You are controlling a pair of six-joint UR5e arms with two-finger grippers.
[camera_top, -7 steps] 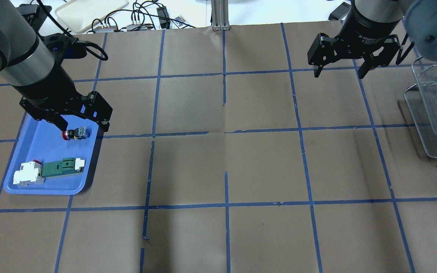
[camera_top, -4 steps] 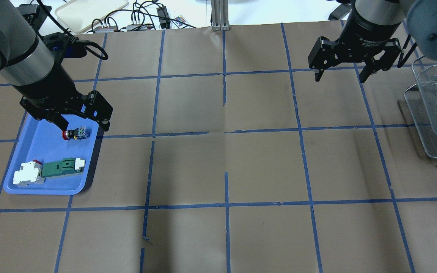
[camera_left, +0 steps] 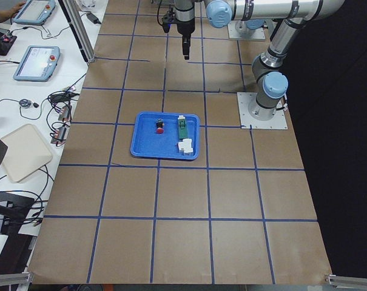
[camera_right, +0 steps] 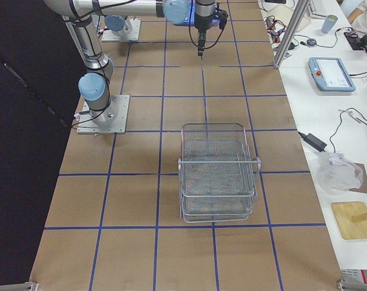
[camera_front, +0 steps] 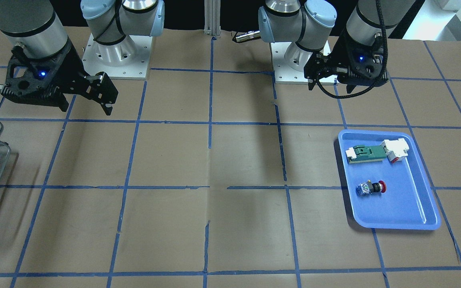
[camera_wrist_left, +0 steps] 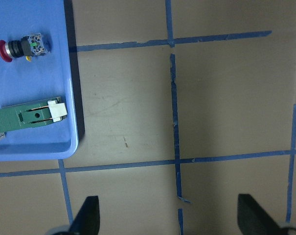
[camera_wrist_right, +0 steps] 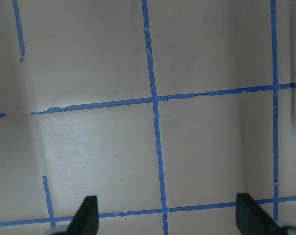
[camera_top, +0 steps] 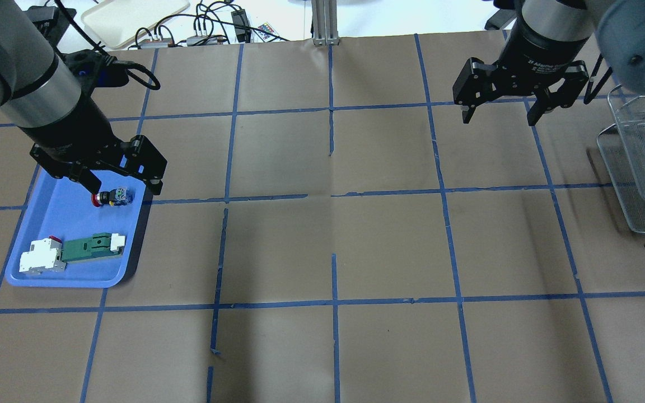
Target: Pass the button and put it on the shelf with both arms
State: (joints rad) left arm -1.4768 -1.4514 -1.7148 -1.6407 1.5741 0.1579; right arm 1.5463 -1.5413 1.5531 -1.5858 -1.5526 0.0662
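Button lies loose in blue tray. Left gripper hangs near tray, spread wide, empty. Right gripper, well apart from tray, likewise wide.

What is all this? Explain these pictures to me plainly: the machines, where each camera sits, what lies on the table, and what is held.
These are two robot arms mounted at a table covered in brown paper with blue tape lines. Each arm ends in a black two-finger gripper. Six cameras show the same moment: one behind and above the robot, one facing it from across the table, one at each end of the table, and one on each wrist looking down past the fingers. The left gripper and the right gripper both hang in the air, open, holding nothing. In a blue tray lie a small red-headed button, a green-and-white part and a white block right next to that part. A wire-mesh shelf stands towards the table's end on the robot's right.
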